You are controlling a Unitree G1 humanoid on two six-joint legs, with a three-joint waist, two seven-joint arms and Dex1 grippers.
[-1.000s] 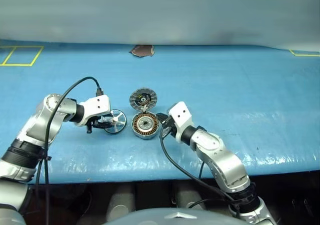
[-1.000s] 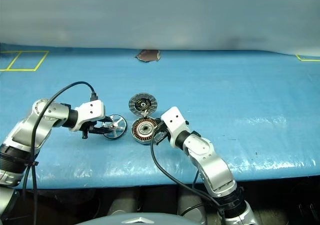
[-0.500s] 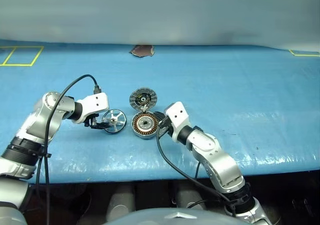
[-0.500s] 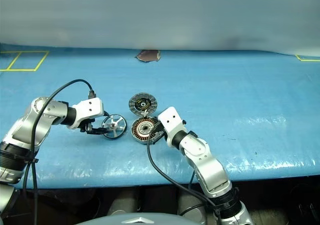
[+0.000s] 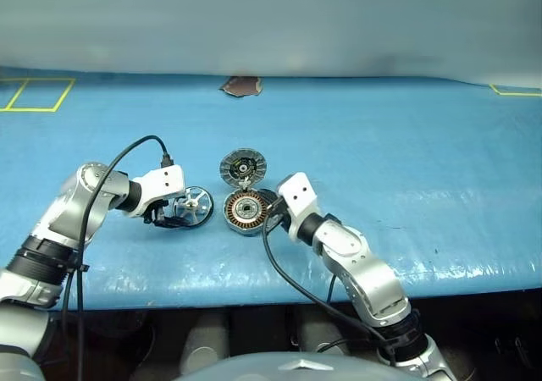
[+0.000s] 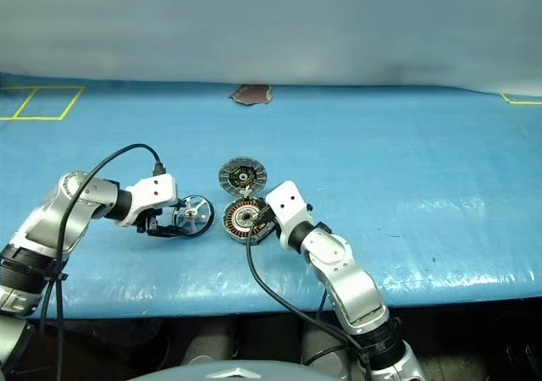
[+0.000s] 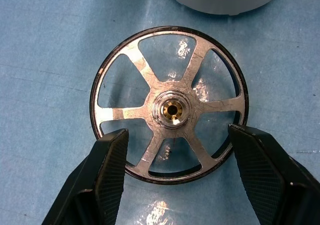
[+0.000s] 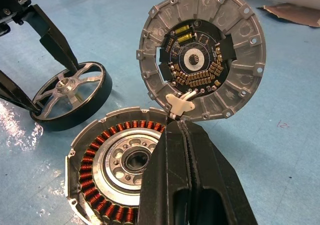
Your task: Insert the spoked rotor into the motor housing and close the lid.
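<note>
Take the motor housing (image 5: pixel 246 211) as your landmark: it sits open on the blue surface (image 5: pixel 406 161), copper windings ringed around a central hub. The lid (image 5: pixel 242 167) stands tilted up from the housing's far rim, joined there by a small pale hinge piece, its inner face with the dark ribbed ring turned toward you.

The spoked rotor (image 7: pixel 169 111) lies flat on the surface just to the left of the housing, close beside it but apart. It has six spokes and a brass-coloured hub.

Your left tool (image 7: pixel 177 157) is spread wide with one finger on either side of the rotor's near rim. The fingers (image 7: pixel 107 170) sit right at the rim; you can't tell whether they touch it, and the rotor isn't lifted, so nothing is held. In the head view the same tool (image 5: pixel 166 216) is at the rotor's left edge.

Your right tool (image 8: pixel 182 175) is fully closed, fingers pressed flat together with nothing between them. It sits at the housing's right rim, tips pointing toward the hinge under the lid.

A torn brown patch (image 5: pixel 240 85) shows on the surface well beyond the housing, and yellow tape lines (image 5: pixel 34 93) mark the far left corner.
</note>
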